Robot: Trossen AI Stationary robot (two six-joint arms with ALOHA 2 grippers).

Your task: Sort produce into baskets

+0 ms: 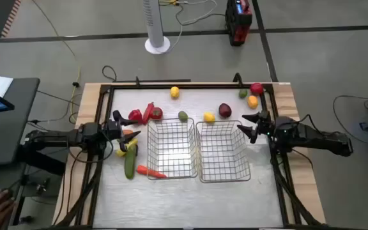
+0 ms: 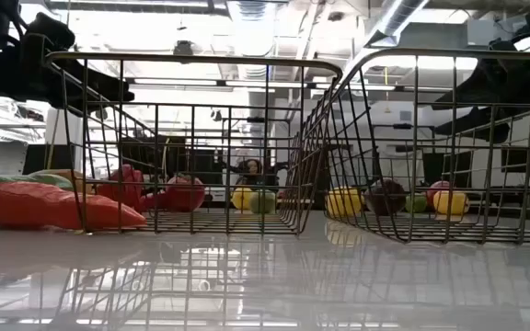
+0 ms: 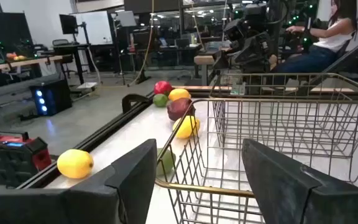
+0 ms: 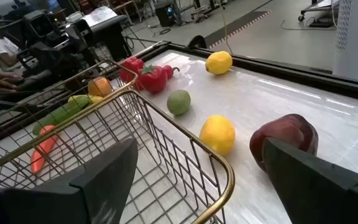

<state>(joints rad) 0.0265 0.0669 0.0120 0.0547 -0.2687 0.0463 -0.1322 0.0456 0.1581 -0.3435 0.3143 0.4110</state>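
The left gripper (image 1: 121, 131) is hovering with fingers spread and empty beside the left basket (image 1: 170, 149), the right gripper (image 1: 246, 126) is gaping empty by the right basket (image 1: 222, 152), and the produce (lemon (image 1: 209, 117), plum (image 1: 225, 110), carrot (image 1: 149, 171)) is lying on the table (image 1: 171, 198) around both baskets.

Overhead slanting down; low level behind wire baskets (image 2: 247, 138); wrist views close, facing across both baskets (image 1: 197, 150), sharing them
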